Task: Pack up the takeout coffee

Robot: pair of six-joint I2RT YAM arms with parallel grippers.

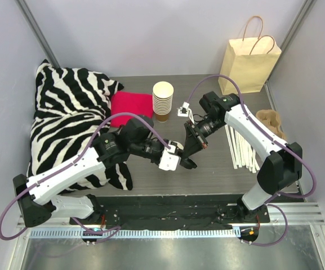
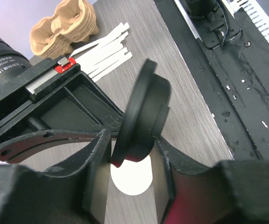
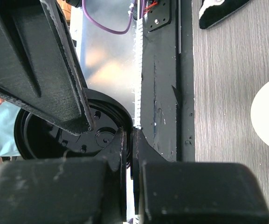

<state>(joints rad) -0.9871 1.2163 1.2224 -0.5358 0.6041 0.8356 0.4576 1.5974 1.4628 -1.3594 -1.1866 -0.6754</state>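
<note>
Above the middle of the desk [image 1: 218, 169], the coffee's black lid [image 2: 143, 116] hangs tilted on edge. The right tool [image 3: 128, 137] is pinched tight on its rim, while the left tool [image 2: 133, 161] straddles it, grip unclear. A pale round [image 2: 132, 182] below may be the cup's mouth; I cannot tell. The lid is likely light, springy, slick plastic, best held gently by the rim.

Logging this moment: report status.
Right gripper shut on black lid rim. Left gripper straddles lid, grip unclear. No lidded cup in view. Paper bag upright at back.
</note>
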